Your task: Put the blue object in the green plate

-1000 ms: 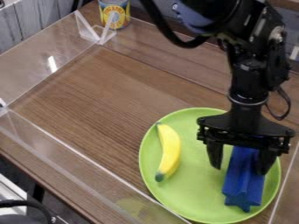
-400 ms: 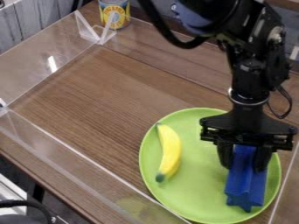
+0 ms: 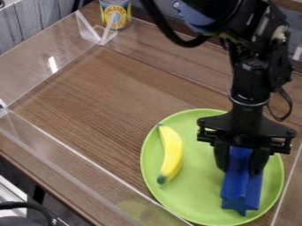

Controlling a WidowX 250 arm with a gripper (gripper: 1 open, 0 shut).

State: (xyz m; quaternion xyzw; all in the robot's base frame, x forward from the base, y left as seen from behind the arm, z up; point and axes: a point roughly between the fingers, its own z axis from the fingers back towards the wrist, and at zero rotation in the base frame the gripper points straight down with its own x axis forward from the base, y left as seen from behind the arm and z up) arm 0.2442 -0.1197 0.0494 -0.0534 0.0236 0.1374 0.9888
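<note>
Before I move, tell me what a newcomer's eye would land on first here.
Probably the big lime-green plate at the lower right, with the yellow banana on its left side. Next, the deep-blue block on the plate's right side, under the black pincer.

- The plate [image 3: 210, 210] lies on the table [image 3: 101, 101], toward the near right of the view.
- In the plate, the banana [image 3: 171, 155] is at the left, lengthwise from far to near.
- The block [image 3: 242, 187] is over the plate's right part, to the banana's right, a gap between them.
- The gripper [image 3: 242, 161] is above the plate's right side, at the block's far end.
- The can [image 3: 115, 14] stands at the far left, well behind the plate.
</note>
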